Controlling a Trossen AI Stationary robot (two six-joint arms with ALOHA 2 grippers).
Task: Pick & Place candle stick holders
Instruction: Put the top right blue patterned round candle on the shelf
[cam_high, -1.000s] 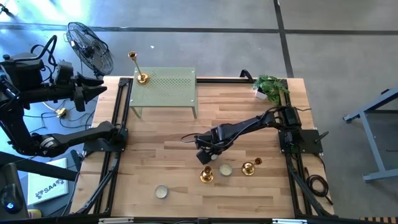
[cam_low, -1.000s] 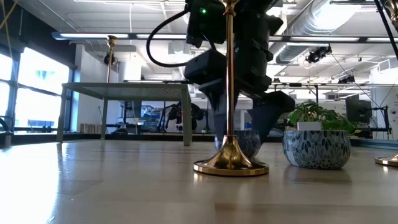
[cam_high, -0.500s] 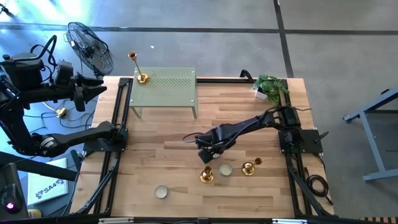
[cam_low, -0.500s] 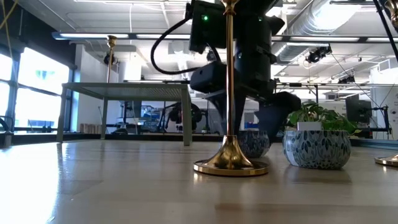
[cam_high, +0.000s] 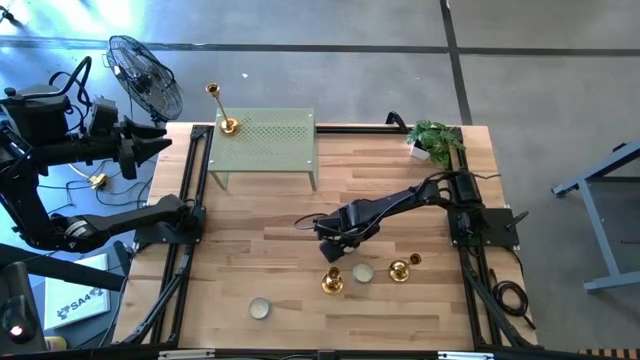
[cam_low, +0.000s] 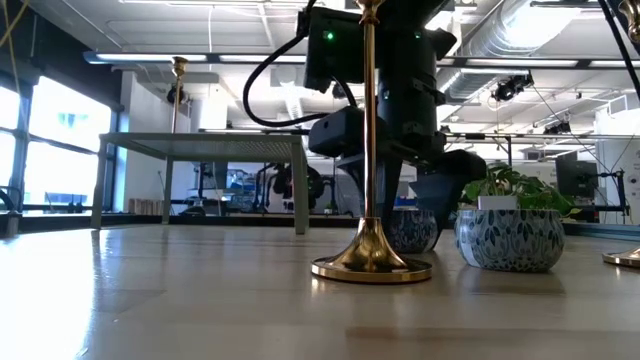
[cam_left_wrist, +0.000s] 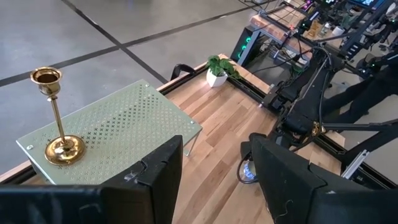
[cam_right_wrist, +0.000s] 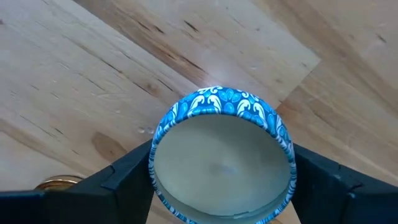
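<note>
Right tool (cam_right_wrist: 221, 186) straddles a blue-patterned bowl (cam_right_wrist: 222, 155) on the worktop (cam_high: 260, 250), fingers either side, closing, grip unconfirmed. Candle stick holders: two (cam_high: 332, 281) beside it, one (cam_high: 222, 108) on the green stand (cam_high: 270, 135). Advice: centre before squeezing. Left tool (cam_left_wrist: 211, 180) parked, half open

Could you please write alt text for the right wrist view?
The right hand straddles a blue-and-white patterned bowl seen from above, one dark finger at each side of it, on the wooden table. A gold candle stick holder peeks in at the edge.

The right arm hides the blue bowl (cam_right_wrist: 222, 155) in the high view.
</note>
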